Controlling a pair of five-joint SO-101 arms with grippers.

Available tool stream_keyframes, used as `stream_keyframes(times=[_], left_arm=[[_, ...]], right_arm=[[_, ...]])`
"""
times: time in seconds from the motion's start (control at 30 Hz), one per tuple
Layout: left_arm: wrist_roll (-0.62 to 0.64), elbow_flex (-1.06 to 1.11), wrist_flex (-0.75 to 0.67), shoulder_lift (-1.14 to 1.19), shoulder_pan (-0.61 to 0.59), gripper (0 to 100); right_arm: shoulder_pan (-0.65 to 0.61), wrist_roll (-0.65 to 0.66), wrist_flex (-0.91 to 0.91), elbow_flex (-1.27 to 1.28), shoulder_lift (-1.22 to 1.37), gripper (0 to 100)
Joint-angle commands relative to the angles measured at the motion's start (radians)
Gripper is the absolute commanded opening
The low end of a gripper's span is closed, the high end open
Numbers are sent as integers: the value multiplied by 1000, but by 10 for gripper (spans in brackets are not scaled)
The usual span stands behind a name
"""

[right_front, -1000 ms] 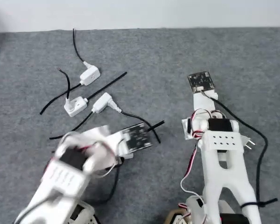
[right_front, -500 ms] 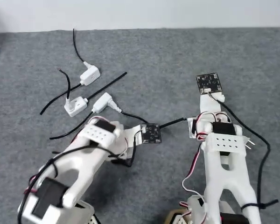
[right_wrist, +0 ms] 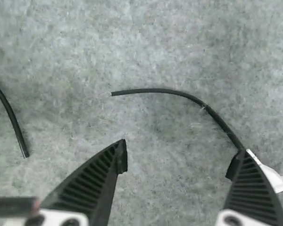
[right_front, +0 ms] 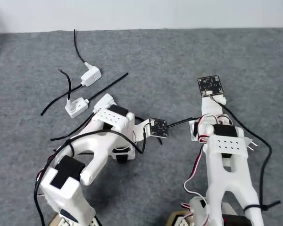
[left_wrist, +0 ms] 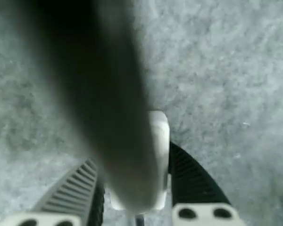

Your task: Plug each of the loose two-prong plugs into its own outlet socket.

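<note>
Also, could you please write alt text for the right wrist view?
The right arm's tool is open above grey carpet, its two black fingers spread wide. A black cable curves between them to a white piece beside one finger; another cable end lies apart.

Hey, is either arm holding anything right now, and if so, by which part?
The left gripper seems to clamp a white plug by the sides of its body, partly hidden by a blur. The right gripper is open and holds nothing.
</note>
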Motion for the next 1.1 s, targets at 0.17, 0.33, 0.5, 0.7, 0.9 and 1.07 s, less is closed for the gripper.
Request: stream_keyframes(times=[0.17,0.33,0.5,0.7,0.9,1.07], left_arm=[[-3,-168,40,-397,-367,13],[28,-171,-127,-347,-568,13],[74,-174,-209,-259,-577,18],[169,-185,-176,-293,-559,311],[129,-182,-172,-350,-588,326],[115,-183,-77,-428,-695,326]], right_arm=[[-22,-5,-64,14,-35,321],[-70,29,-58,17,-35,321],[-79,75,-87,49,-35,321],[-79,77,-88,49,-35,321],[-79,78,-88,49,-35,321],[-79,78,-90,49,-33,321]])
